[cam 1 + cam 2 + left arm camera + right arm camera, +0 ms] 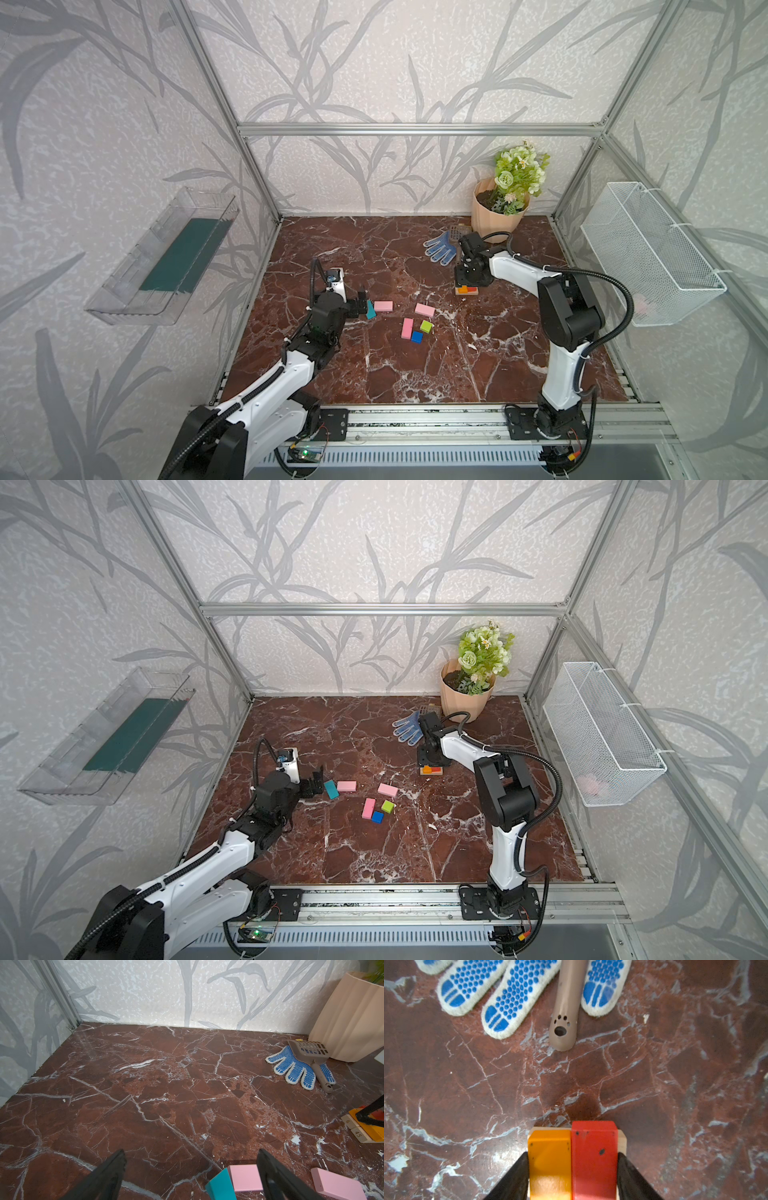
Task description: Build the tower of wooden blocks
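So in both top views the tower [466,289] was barely a tower: just a tan base with an orange block and a red block lying flat on it. It sat toward the back right of the marble table [374,374], near the blue dotted glove [439,249] and the flowerpot [494,220]. The right gripper [467,283] pointed straight down onto it. The left gripper [318,781] sat low on the left with its jaws wide apart and nothing in them. The teal block [331,789] lay right at its fingertips, with a pink block [346,786] just beside that. Two more pink blocks [387,789] [368,808], the green cube [387,807] and the blue cube [377,817] lay loose mid-table, well apart from the tower.

The left wrist view showed the same thing. The left gripper [191,1153] was spread wide and empty. The teal block [220,1186] sat between the fingers [108,1176], and the pink block [245,1178] was partly hidden behind one of them. A brown scoop [311,1053] lay across the glove [295,1068]. The tower [353,1132] peeked in at the edge.

In the right wrist view the right gripper [572,1154] was closed across the tower's top layer. One finger was against the outer side of the orange block [550,1163] and the other against the red block [593,1157]. The two blocks touched side by side on the tan base [622,1140].
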